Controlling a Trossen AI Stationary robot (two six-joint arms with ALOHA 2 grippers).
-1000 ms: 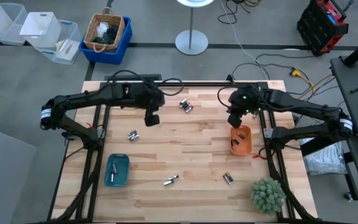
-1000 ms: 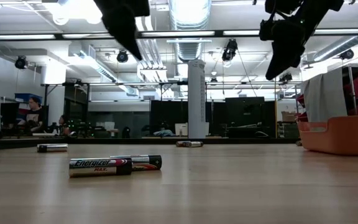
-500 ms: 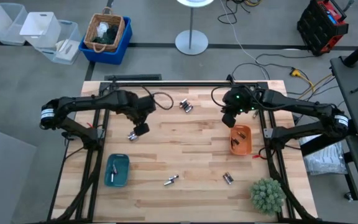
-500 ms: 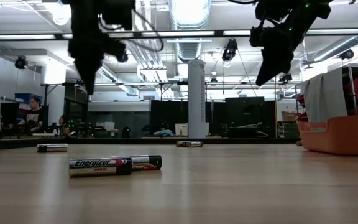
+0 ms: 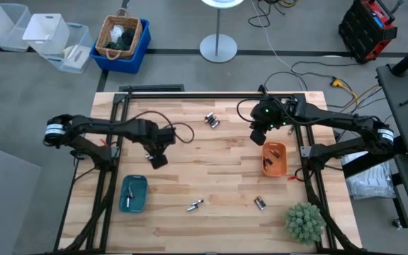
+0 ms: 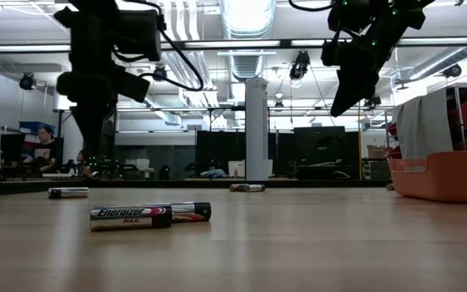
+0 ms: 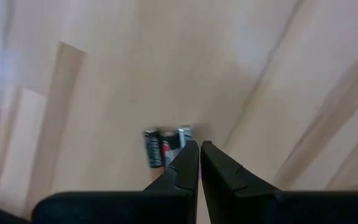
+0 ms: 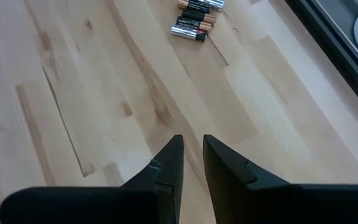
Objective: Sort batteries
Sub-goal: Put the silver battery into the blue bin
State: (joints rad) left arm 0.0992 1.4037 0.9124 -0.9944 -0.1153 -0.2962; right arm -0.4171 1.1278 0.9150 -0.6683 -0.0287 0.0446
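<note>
Left gripper (image 5: pixel 159 160) is over the small battery cluster (image 7: pixel 164 146) toward the table's (image 5: pixel 218 180) left edge, fingers nearly pressed together, holding nothing. Right gripper (image 5: pixel 258 134) hovers by the orange tray (image 5: pixel 279 168) at the right edge, narrow gap, empty. More batteries: a group (image 5: pixel 212 121) near the far edge, two groups (image 5: pixel 195 205) near the front. I'd expect hard, smooth, light cylinders that roll; pinch across the barrel mid-length. From above my arm hides the left cluster; exact count unclear.

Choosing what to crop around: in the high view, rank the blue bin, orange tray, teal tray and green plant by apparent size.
1. Blue bin, holding a wicker basket.
2. Green plant.
3-4. Orange tray and teal tray look about alike; I would not rank them.
</note>
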